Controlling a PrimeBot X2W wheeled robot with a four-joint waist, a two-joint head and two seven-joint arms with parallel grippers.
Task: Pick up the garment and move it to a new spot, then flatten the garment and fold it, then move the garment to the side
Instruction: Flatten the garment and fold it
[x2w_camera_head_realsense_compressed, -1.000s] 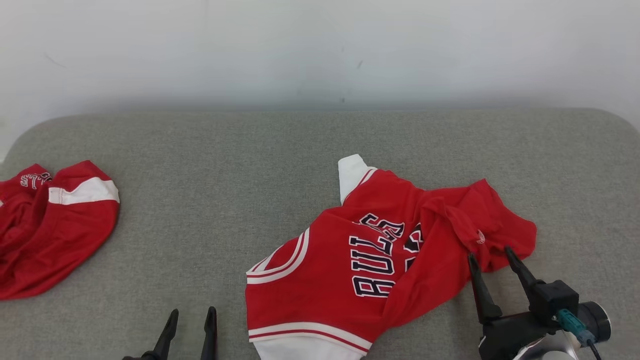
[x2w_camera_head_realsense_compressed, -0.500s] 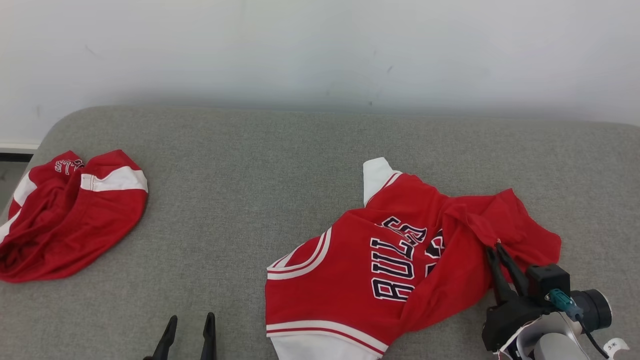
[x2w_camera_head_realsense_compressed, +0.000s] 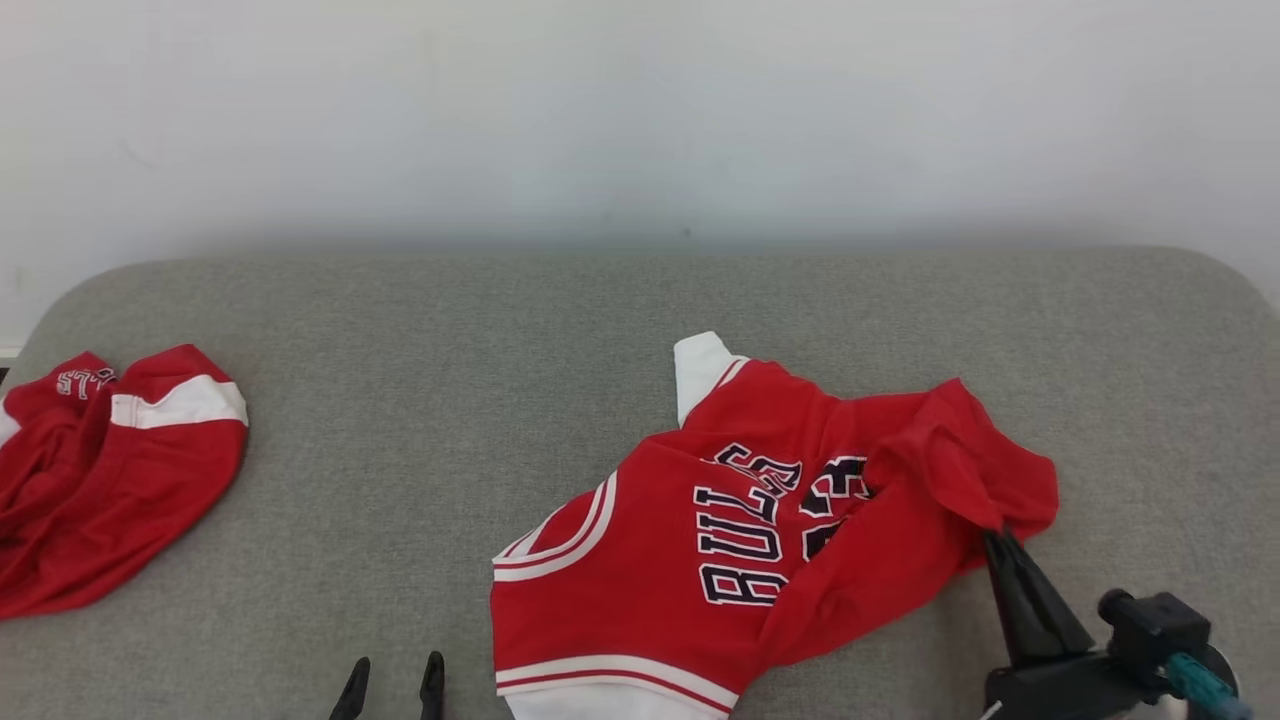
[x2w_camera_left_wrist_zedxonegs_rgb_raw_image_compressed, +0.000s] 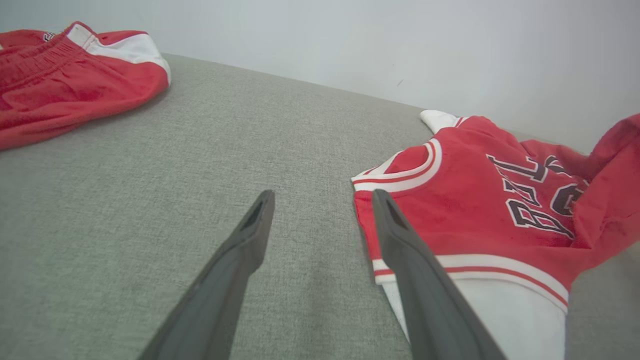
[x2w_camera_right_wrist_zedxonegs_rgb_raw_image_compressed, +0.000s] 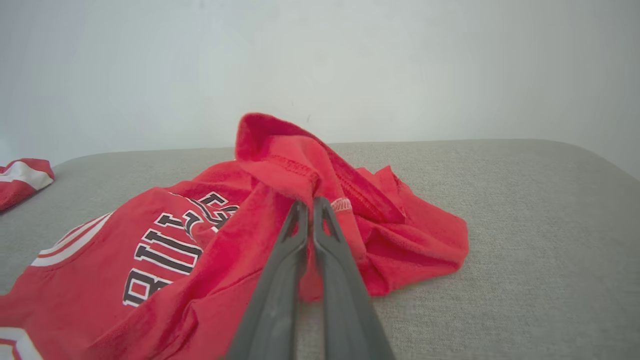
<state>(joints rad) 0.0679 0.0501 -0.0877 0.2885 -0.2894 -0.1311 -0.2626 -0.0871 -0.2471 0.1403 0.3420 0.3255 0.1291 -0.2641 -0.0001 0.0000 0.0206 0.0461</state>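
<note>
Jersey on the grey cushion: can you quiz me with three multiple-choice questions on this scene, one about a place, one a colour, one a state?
1. Where does the second red garment lie? A) at the cushion's left end B) hanging on the wall C) on the floor
2. What colour are the jersey's letters? A) yellow B) dark, edged white C) green
3. How is the right gripper? A) wide open B) shut on a fold of the jersey C) holding a cup
A: it lies far left in the head view. B: dark lettering, white outlines. B: it pinches red cloth.
</note>
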